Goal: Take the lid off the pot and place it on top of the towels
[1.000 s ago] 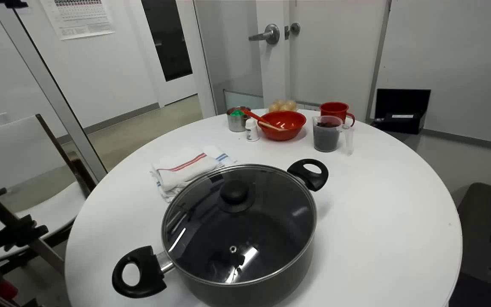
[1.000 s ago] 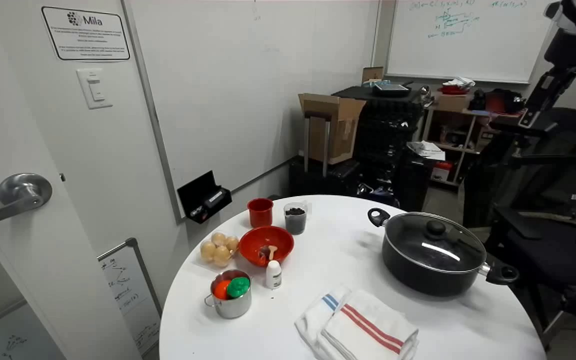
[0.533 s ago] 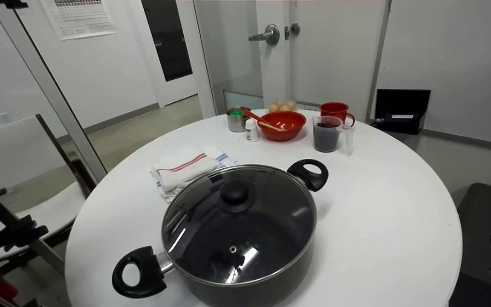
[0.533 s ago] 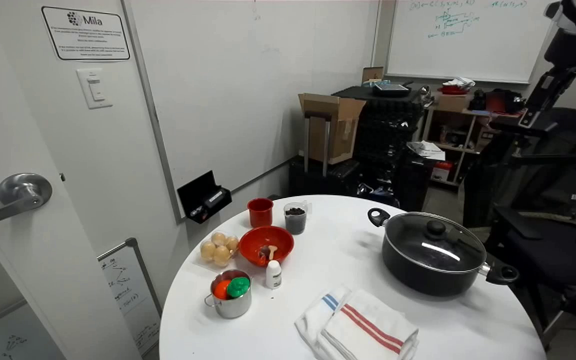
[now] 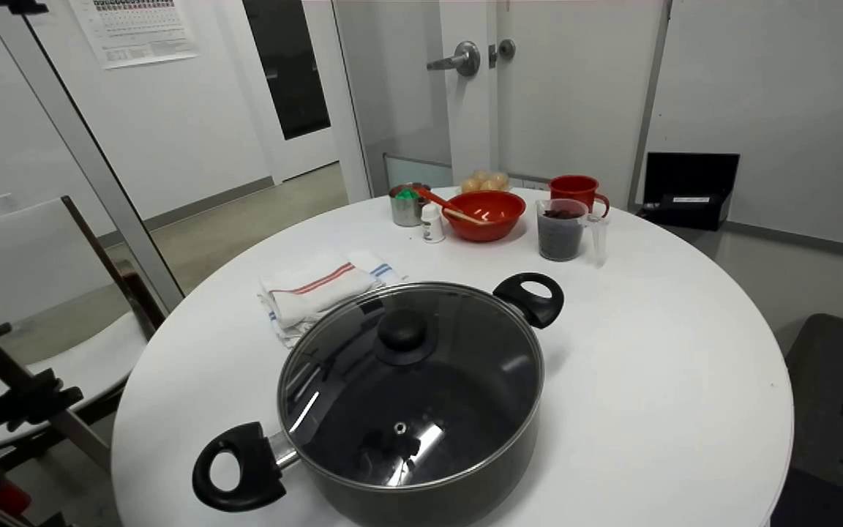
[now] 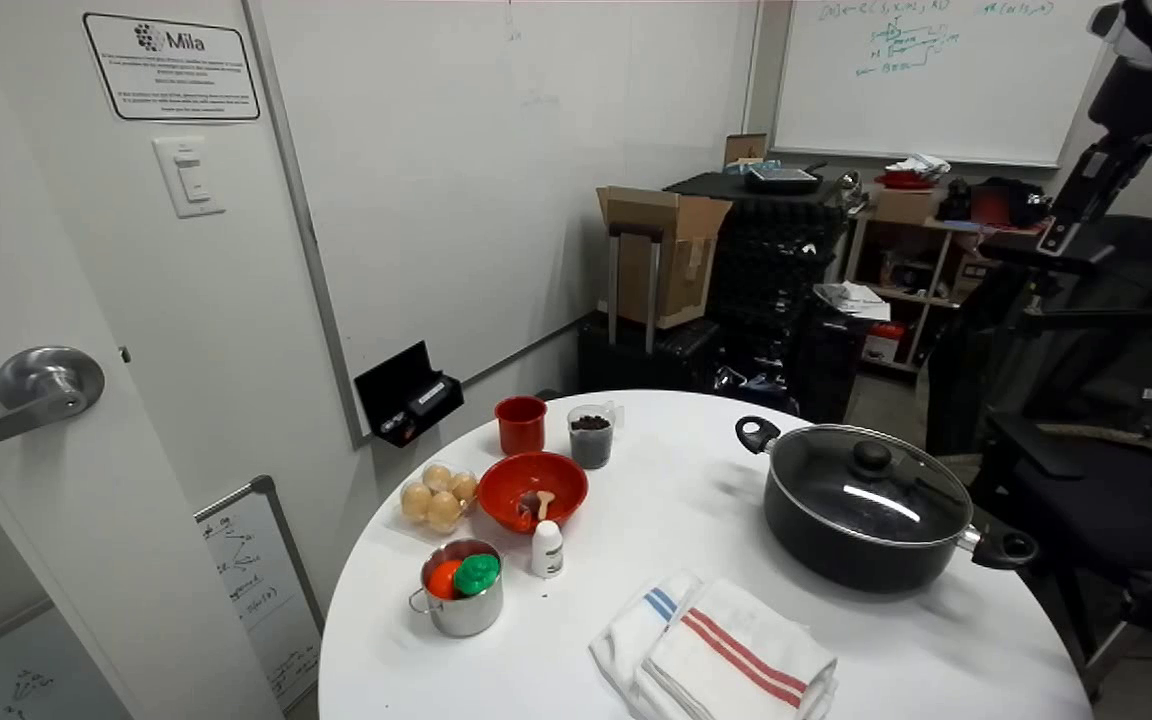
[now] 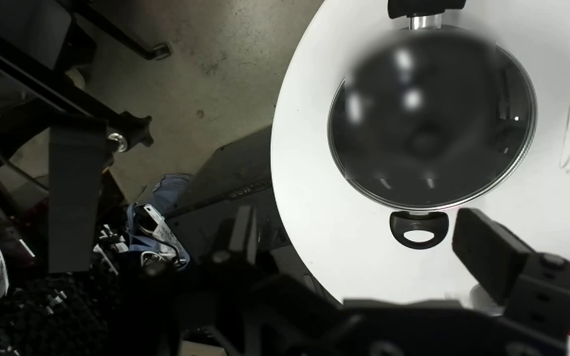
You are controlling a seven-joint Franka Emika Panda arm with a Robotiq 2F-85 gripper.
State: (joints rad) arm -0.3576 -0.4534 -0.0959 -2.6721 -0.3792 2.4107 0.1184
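Wrist view: jaws spread wide. In both exterior views, glass lid (image 6: 886, 490) rests on black pot (image 6: 851, 555), knob (image 6: 871, 456) upward. Folded towels (image 6: 736, 655) lie on white table (image 6: 676, 505), near the pot. Red bowl (image 5: 485, 232) and small white bottle (image 6: 547, 552) stand just beside each other, well apart from pot.

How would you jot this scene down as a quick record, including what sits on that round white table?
vessel: wide black two-handled pot, on the round white table
cover: round transparent glass lid, seated on the pot
destination: folded white striped cloth towels, beside the pot, not touching it
grasp: black two-fingered pincer, open, holding nothing
other items: round red bowl, red cylindrical mug, small silvery metal cup, small white bottle
progress: lid not yet lifted
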